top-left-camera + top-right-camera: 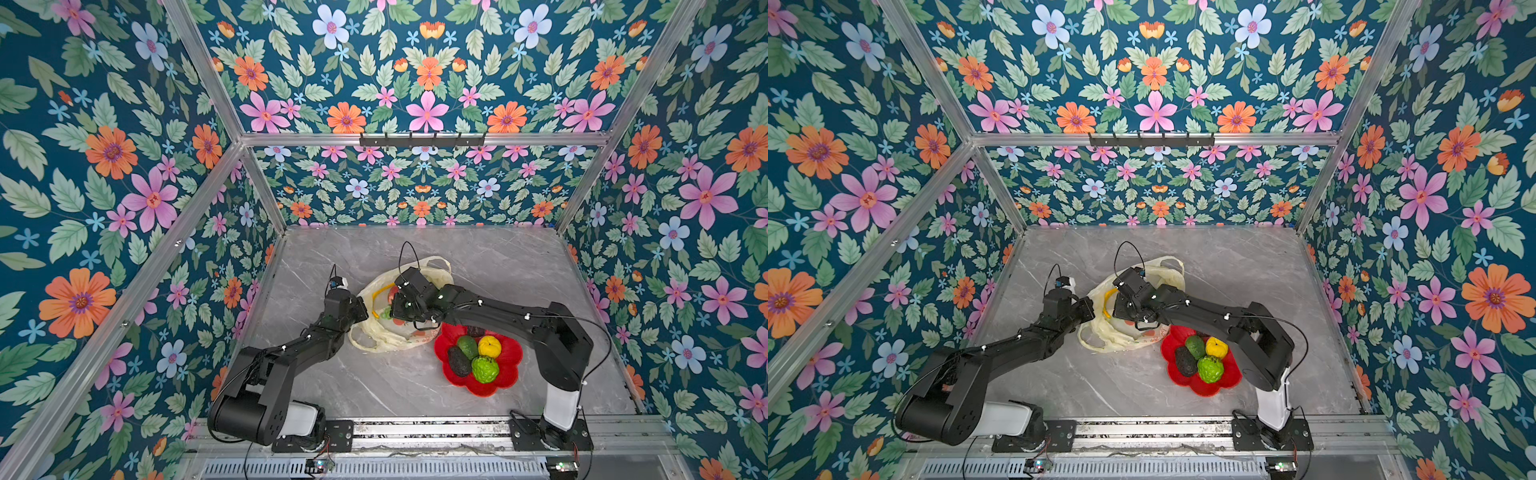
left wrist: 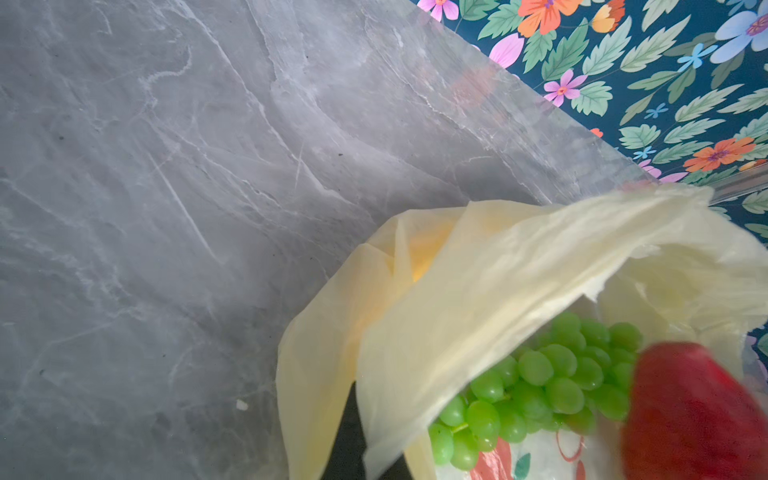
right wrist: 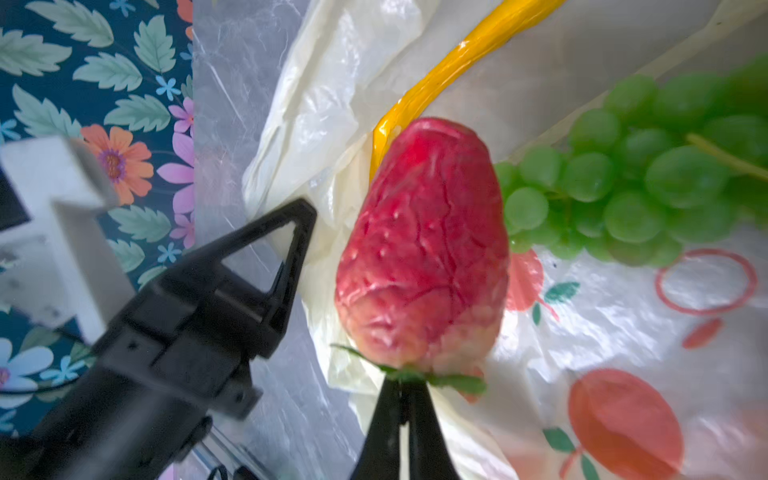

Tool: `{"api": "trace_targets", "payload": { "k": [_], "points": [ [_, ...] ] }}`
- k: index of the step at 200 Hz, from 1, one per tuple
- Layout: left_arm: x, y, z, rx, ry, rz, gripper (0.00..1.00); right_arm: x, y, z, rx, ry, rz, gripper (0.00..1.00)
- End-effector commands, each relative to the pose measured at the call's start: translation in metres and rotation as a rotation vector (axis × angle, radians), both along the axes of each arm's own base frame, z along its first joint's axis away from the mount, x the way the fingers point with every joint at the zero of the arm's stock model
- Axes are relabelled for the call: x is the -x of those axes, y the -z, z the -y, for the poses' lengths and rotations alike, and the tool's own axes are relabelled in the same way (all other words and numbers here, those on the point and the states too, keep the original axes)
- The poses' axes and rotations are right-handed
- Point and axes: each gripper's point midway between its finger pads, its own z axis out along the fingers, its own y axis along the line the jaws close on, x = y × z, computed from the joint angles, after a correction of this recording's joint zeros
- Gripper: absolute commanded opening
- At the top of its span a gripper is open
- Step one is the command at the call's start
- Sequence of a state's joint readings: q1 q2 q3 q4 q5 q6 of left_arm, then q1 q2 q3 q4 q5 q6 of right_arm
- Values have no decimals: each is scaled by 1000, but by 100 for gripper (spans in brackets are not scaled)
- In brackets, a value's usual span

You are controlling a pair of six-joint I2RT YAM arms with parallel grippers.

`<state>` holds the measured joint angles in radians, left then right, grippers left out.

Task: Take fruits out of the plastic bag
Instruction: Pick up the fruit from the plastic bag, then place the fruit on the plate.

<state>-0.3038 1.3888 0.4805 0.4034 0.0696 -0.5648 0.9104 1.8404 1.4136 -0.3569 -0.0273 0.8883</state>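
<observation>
- The plastic bag (image 1: 386,338) lies crumpled near the middle of the worktop (image 1: 374,386), between the two arms, its mouth facing the left arm.
- The right tool (image 3: 405,386) is clenched on the green leafy cap of the strawberry (image 3: 424,249) and holds it at the bag's mouth, its tip pointing away from the fingers.
- The left tool (image 2: 351,419) is clenched on the bag's left rim. The thin film drapes over its dark finger in the left wrist view.
- Inside the bag, the grape bunch (image 3: 623,178) lies on the printed lower sheet, just beside the strawberry.
- The yellow chili pepper curves along the far side of the bag's inside.
- A red dish (image 1: 513,353) sits on the worktop just right of the bag, nearer the front; the bag's corner reaches its rim.
- In the dish lie a lemon (image 1: 489,346), a bumpy green fruit (image 1: 485,368) and a dark avocado (image 1: 458,361), packed close together.
</observation>
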Motion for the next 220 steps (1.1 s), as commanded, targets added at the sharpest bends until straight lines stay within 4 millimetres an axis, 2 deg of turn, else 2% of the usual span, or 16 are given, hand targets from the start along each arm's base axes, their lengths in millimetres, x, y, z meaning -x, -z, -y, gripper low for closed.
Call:
{"api": "trace_targets", "payload": {
  "k": [1,39,41,46,104,129,164,220],
  "points": [
    [-2,-2,-1,-11,4,12,0,27,11,39,178,-94,-31,0],
    [-2,-1,-1,-15,4,11,0,58,11,96,373,-169,-58,0],
    [-2,-1,-1,-14,3,10,0,60,3,99,365,-170,-46,0],
    [-2,-1,0,-14,5,10,0,64,0,106,377,-177,-43,0],
    [-3,1,0,-18,5,4,0,107,-15,163,468,-263,-108,0],
    [-3,2,-2,-25,0,5,0,120,-21,179,429,-282,-162,0],
    [-4,3,-1,-25,3,1,0,136,-29,207,477,-288,-215,0],
    [-4,5,-1,-27,2,-4,0,145,-8,226,547,-237,-276,0]
  ]
}}
